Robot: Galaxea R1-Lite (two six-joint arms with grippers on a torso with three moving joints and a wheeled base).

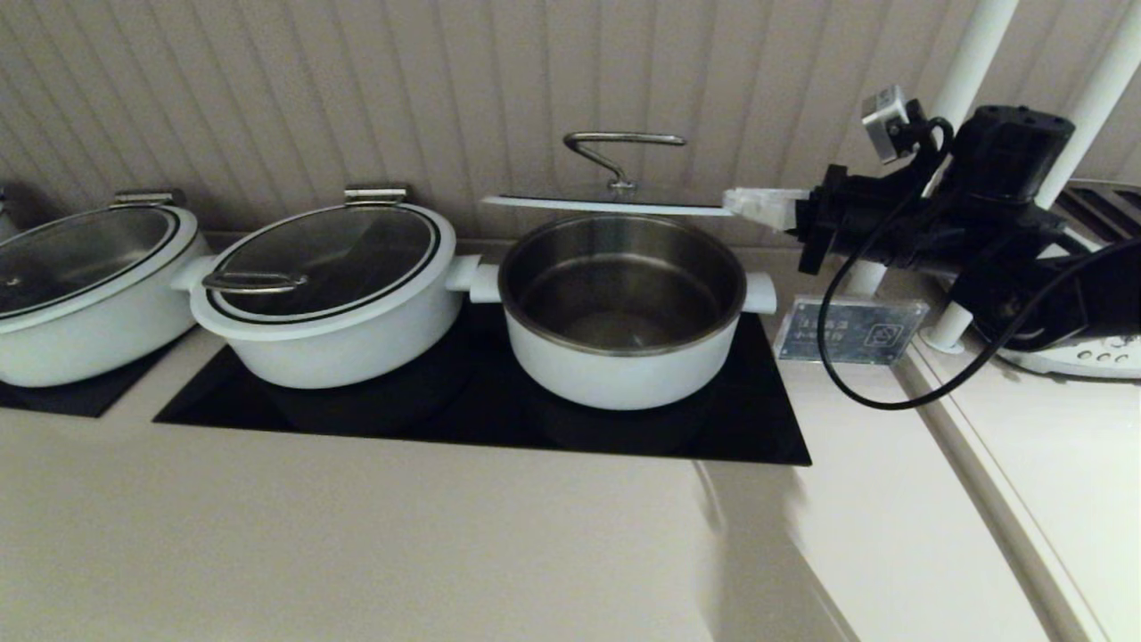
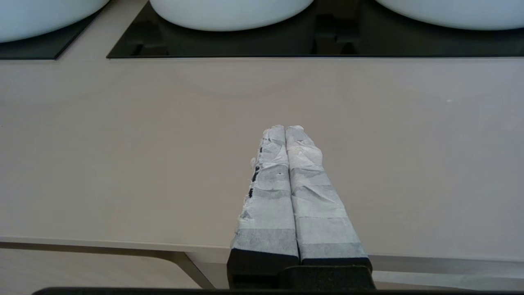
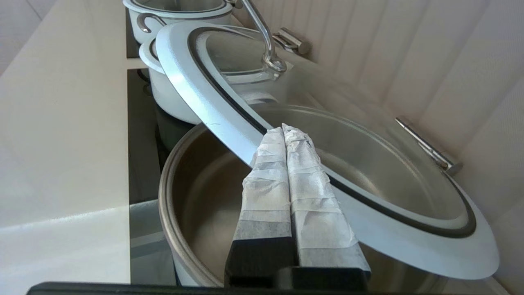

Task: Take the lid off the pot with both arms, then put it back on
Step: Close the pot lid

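The open white pot [image 1: 621, 312] with a steel inside stands on the black cooktop [image 1: 758, 428]. Its glass lid [image 1: 615, 205], white-rimmed with a metal loop handle [image 1: 624, 143], hangs at a tilt a little above the pot. My right gripper [image 1: 740, 203] reaches in from the right and is shut on the lid's right rim. In the right wrist view the taped fingertips [image 3: 283, 130] pinch the rim of the lid [image 3: 184, 78] over the pot [image 3: 196, 196]. My left gripper [image 2: 285, 129] is shut and empty above the bare counter, out of the head view.
Two more white pots with lids stand to the left [image 1: 330, 285] [image 1: 89, 285]. A small sign plate [image 1: 847, 332] and white posts [image 1: 972, 71] are at the right behind the arm. A panelled wall runs close behind the pots.
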